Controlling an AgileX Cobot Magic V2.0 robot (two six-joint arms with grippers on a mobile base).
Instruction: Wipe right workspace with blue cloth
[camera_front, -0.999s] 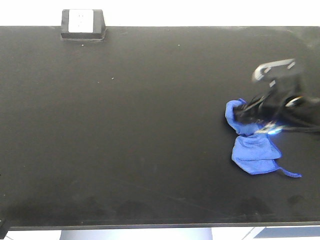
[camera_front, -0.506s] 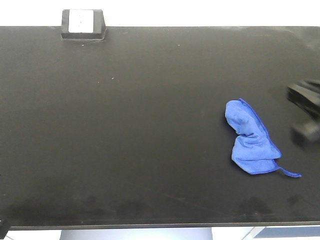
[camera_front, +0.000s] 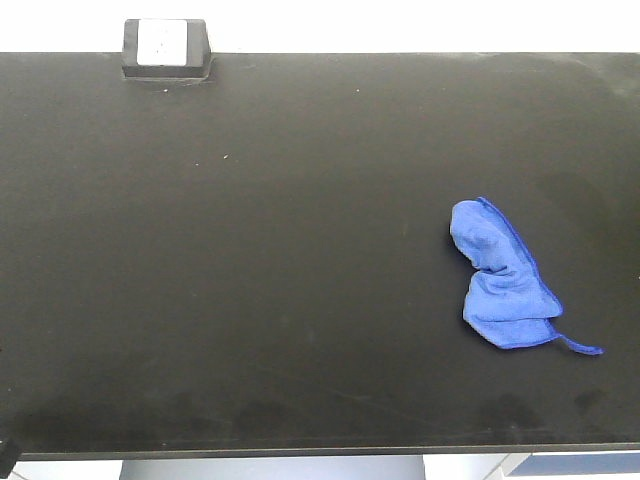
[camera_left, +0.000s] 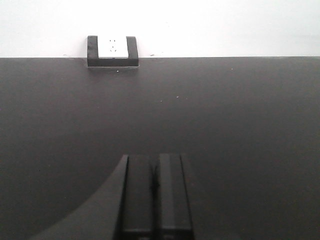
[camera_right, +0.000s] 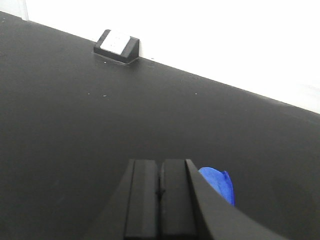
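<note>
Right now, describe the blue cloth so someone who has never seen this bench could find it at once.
Start from the wide black benchtop, with a small white-faced outlet box at its far left edge. On the opposite, right side lies the blue cloth, a bunched royal-blue rag with a thin strand trailing off one corner. It is the only coloured thing on the surface.

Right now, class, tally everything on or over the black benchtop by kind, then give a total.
Blue cloth: 1
Outlet box: 1
Grippers, both shut and empty: 2, the left gripper and the right gripper
Total: 4, over the black benchtop
</note>
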